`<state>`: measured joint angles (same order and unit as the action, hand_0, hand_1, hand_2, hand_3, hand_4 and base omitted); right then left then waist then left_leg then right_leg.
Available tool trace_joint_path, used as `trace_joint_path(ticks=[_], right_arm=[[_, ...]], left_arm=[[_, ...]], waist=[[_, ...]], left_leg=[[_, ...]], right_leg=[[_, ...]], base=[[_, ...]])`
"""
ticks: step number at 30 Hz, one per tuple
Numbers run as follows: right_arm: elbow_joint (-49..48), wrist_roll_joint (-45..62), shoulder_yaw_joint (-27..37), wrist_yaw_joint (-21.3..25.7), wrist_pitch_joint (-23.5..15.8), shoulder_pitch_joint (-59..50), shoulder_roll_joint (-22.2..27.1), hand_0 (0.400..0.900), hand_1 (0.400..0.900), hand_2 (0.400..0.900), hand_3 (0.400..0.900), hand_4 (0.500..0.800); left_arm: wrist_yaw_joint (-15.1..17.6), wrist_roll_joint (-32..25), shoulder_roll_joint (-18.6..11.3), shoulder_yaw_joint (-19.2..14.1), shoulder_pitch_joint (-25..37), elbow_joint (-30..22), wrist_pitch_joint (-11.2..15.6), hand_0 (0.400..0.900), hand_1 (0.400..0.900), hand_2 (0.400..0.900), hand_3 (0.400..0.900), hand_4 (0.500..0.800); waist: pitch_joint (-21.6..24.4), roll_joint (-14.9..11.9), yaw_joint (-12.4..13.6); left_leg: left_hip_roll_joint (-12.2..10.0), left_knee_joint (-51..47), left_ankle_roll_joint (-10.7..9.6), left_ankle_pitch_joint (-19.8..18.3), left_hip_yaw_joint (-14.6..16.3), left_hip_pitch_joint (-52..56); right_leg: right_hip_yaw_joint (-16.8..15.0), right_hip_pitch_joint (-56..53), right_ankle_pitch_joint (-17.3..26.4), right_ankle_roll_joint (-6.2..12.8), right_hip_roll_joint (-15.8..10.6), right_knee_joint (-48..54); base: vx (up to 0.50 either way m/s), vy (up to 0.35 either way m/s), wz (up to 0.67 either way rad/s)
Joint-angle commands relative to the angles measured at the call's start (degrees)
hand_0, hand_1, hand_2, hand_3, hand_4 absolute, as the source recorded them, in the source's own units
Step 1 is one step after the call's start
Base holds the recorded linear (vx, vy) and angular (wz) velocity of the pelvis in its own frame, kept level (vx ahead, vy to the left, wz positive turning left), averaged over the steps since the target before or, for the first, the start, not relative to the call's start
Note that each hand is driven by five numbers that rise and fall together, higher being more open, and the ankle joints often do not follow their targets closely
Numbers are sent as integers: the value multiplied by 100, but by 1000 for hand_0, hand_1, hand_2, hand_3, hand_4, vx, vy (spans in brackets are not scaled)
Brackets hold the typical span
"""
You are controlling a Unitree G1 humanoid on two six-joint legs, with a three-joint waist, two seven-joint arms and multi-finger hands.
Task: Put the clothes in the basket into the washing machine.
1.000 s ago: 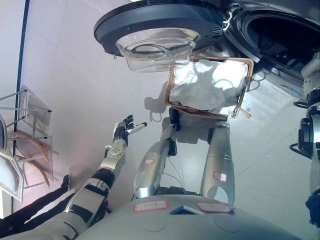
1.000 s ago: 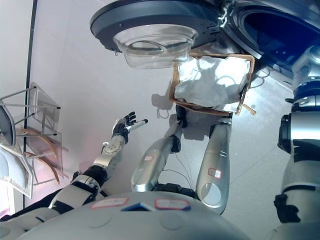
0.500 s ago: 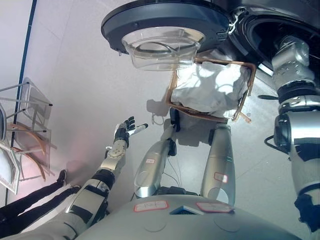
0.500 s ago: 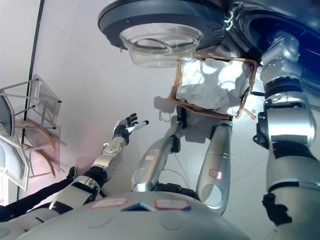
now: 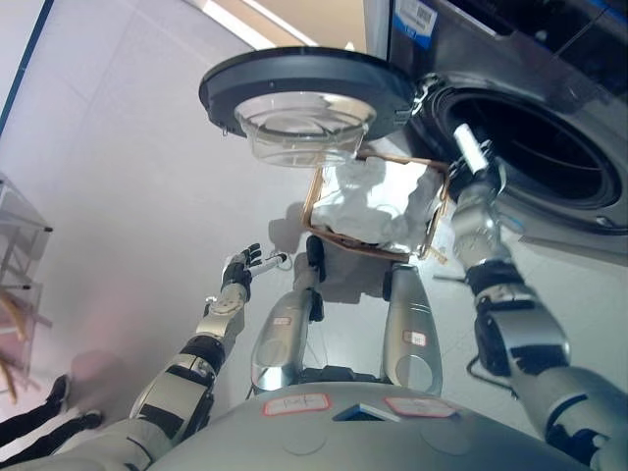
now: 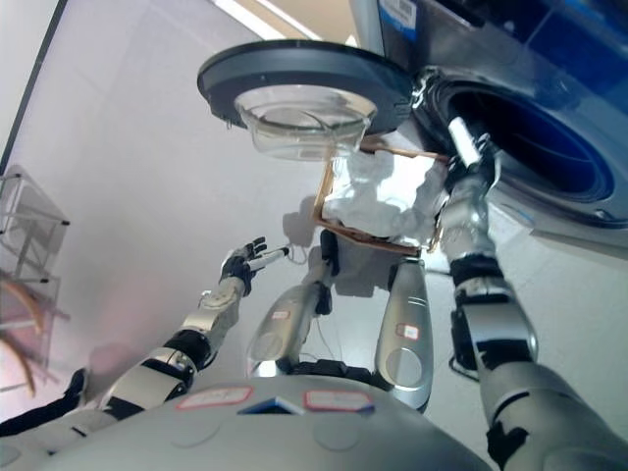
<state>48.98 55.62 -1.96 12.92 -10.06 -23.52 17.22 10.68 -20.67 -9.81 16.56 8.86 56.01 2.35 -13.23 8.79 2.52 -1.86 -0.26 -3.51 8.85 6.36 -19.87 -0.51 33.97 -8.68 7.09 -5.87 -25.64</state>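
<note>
With the white clothes (image 5: pixel 368 201) heaped in the basket (image 5: pixel 312 188) at frame centre below the washing machine (image 5: pixel 535 147) drum, the empty right robot hand (image 5: pixel 469 155), fingers straight, should drop and curl deep into the pile, while the left robot hand (image 5: pixel 243 267) hangs open, lower left.

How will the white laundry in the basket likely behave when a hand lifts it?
The white laundry lies crumpled in soft folds, so it will probably hang limp and drape. It heaps up to the basket rim, so pieces may well drag out together. It looks light for its bulk.
</note>
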Motion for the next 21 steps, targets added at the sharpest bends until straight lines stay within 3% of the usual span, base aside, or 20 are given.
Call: trace_joint_path(ticks=[1, 8, 15, 21], right_arm=[[-369, -198, 55, -182, -218, 330, -171, 900, 900, 900, 900, 800], [468, -1135, 388, -157, 203, 1326, -200, 900, 900, 900, 900, 800], [1985, -2374, 609, -120, 648, 1820, -176, 900, 900, 900, 900, 800], [2489, -2882, 622, -198, 835, 2194, -324, 900, 900, 900, 900, 800]], left_arm=[[53, 232, -206, -461, -184, 483, -79, 900, 900, 900, 900, 800], [-44, 579, -239, -788, -418, 855, -187, 900, 900, 900, 900, 800], [-108, 1125, -355, -903, -611, 1336, -282, 900, 900, 900, 900, 800], [-105, 1483, -387, -1004, -789, 1670, -361, 900, 900, 900, 900, 800]], waist=[[400, -349, -77], [705, -611, -261], [1009, -736, -331], [1191, -804, -393]], left_leg=[[329, 289, 20, -593, 84, 148], [258, 124, 23, -683, 136, 766], [215, -122, 60, -738, 184, 1434], [179, -322, 75, -756, 206, 1887]], right_leg=[[110, -1137, 1270, -273, 160, 2008], [73, -1758, 1357, -187, 157, 2338], [100, -2404, 1338, -130, 205, 2534], [128, -2799, 1257, -116, 251, 2584]], base=[[29, 17, -17], [33, 6, -15], [62, -1, -8], [67, -3, -4]])
